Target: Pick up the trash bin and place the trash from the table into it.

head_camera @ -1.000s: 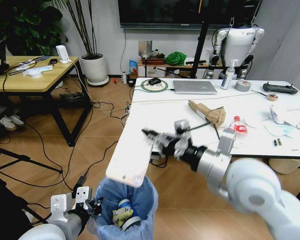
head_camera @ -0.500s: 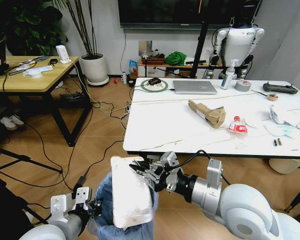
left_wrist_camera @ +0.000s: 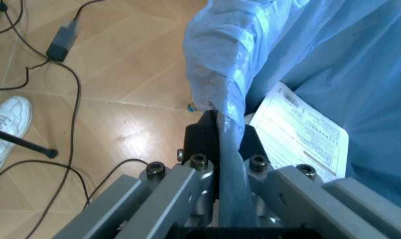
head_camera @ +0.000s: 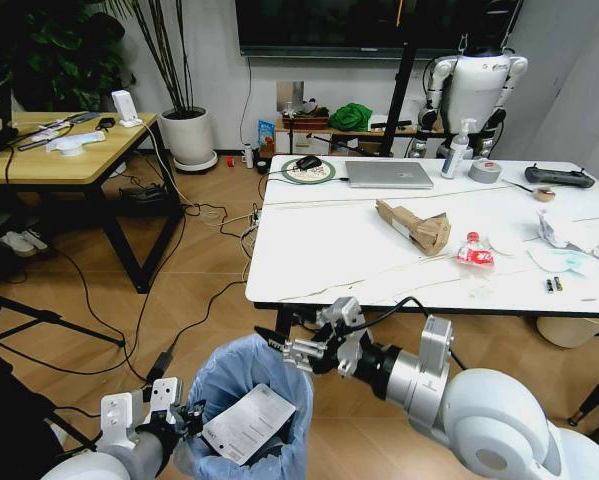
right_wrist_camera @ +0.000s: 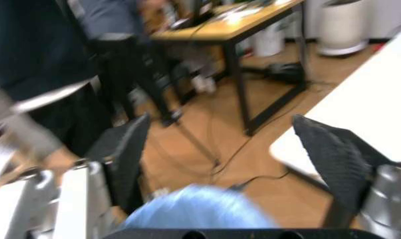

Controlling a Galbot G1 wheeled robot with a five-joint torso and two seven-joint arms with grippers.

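Observation:
The trash bin (head_camera: 251,385), lined with a light-blue bag, stands on the floor in front of the table (head_camera: 319,265). A white printed sheet (head_camera: 249,425) lies inside it. My left gripper (head_camera: 191,412) is shut on the bag's rim; in the left wrist view its fingers (left_wrist_camera: 207,134) pinch the blue plastic (left_wrist_camera: 230,89) next to the sheet (left_wrist_camera: 300,134). My right gripper (head_camera: 279,342) hangs open just above the bin with nothing in it; its pads (right_wrist_camera: 330,159) stand wide apart over the bag (right_wrist_camera: 200,209). A torn cardboard box (head_camera: 414,225), a crushed bottle (head_camera: 474,250) and white papers (head_camera: 554,235) lie on the table.
A silver laptop (head_camera: 387,174), a tape roll (head_camera: 485,171) and a pump bottle (head_camera: 459,150) stand at the table's back. A wooden desk (head_camera: 69,150) is at far left, with cables (head_camera: 194,290) across the floor between. A humanoid robot (head_camera: 474,85) stands behind the table.
My right gripper carried the white sheet down from the table's edge to the bin, then opened. The sheet now lies in the bin. My left gripper has kept its hold.

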